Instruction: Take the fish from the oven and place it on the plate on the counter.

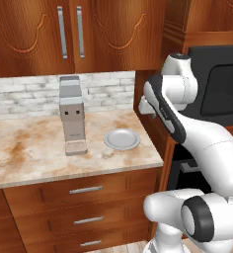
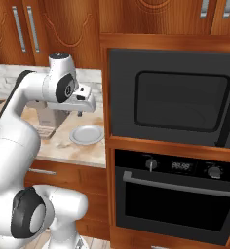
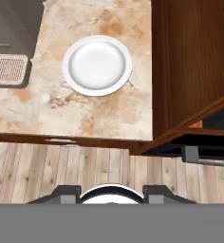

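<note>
A coffee machine (image 1: pixel 72 115) stands beside the bare plate (image 1: pixel 122 139); the oven (image 2: pixel 173 194) is shut, and the gripper's (image 2: pixel 79 114) jaw width is unclear.

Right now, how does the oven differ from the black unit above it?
The oven sits low, under the black unit. The oven has a steel bar handle and round knobs; the black unit shows a dark glass window instead. The oven is the shorter of the two. Both are black, shut, and built into the same wooden column.
</note>
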